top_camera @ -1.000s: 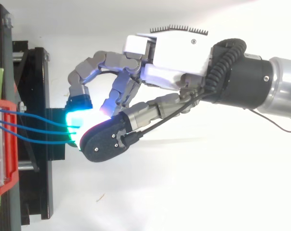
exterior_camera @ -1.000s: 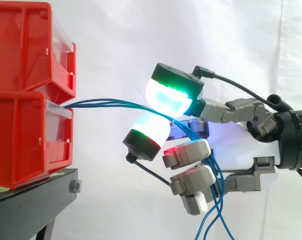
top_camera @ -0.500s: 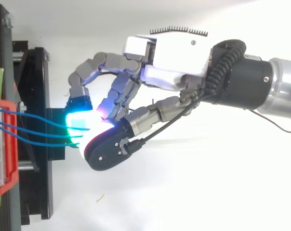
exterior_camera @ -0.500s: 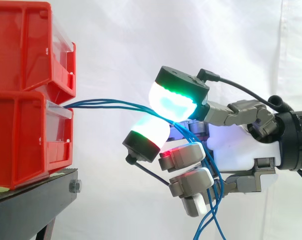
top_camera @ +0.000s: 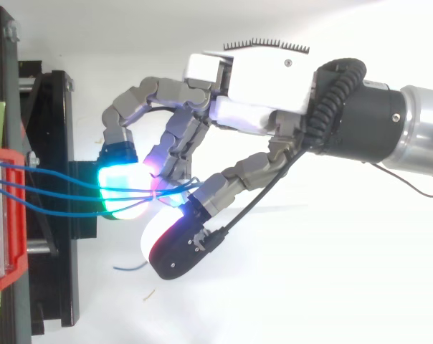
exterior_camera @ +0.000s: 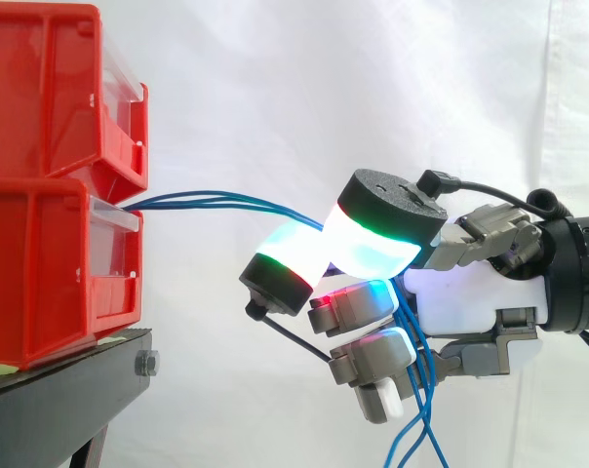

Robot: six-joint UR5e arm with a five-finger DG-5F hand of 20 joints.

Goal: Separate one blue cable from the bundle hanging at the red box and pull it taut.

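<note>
— Starting at the left, what stands there?
— A black stand (exterior_camera: 60,390) carrying two red boxes: the upper bin (exterior_camera: 41,88) sits on the lower bin (exterior_camera: 41,273). A white curtain (exterior_camera: 275,78) hangs behind.
— And the blue cables (exterior_camera: 207,200)?
— They come out at the front lip of the lower bin, close together, and run rightward through the air in a shallow arc. From above, three strands can be told apart near the bin, fanned a little and drawing together further right.
— Where is the hand (exterior_camera: 475,297)?
— Right of the bins and well apart from them, with the arm coming in from the right edge.
— How are its fingers?
— Curled. One fingertip (exterior_camera: 293,253), glowing cyan-white, and the thumb's pad (exterior_camera: 373,249) under its black cap sit close together, and the strands pass between them. The whole bundle goes through that curl. I cannot tell whether one strand is pinched apart from the rest.
— And past that?
— The strands drop behind the lower curled fingers and hang down out of the bottom edge. From above, a loose blue end (top_camera: 130,266) shows on the near side, just left of the thumb's cap.
</note>
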